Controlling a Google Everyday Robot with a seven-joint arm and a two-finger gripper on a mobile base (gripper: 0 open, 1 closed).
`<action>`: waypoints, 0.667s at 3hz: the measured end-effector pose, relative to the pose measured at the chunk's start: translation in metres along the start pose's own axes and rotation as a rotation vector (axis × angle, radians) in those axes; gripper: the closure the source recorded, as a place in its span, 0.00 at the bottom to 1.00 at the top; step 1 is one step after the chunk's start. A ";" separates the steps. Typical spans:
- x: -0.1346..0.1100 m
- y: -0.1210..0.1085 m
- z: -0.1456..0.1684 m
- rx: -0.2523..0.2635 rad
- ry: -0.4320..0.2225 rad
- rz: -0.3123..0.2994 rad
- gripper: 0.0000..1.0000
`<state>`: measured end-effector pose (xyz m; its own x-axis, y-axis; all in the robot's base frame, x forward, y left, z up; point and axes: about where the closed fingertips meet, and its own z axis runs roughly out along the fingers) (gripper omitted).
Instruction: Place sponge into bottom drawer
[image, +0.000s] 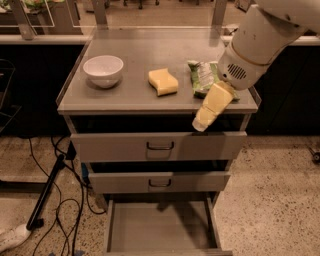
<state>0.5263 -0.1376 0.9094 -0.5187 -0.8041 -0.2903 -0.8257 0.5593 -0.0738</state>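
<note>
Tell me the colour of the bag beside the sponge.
Green, seen in the camera view. The bag lies beside the sponge, with the gripper hanging just in front of it.

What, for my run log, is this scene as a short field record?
sponge: on the cabinet top, between the white bowl and the green bag
bottom drawer: pulled open, sponge not in it
gripper: at the top's front right edge, apart from the sponge
</note>
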 end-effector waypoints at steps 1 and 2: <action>-0.012 -0.012 0.009 -0.001 -0.001 0.103 0.00; -0.017 -0.025 0.016 -0.011 0.030 0.187 0.00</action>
<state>0.5594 -0.1346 0.9012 -0.6699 -0.6917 -0.2698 -0.7162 0.6978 -0.0108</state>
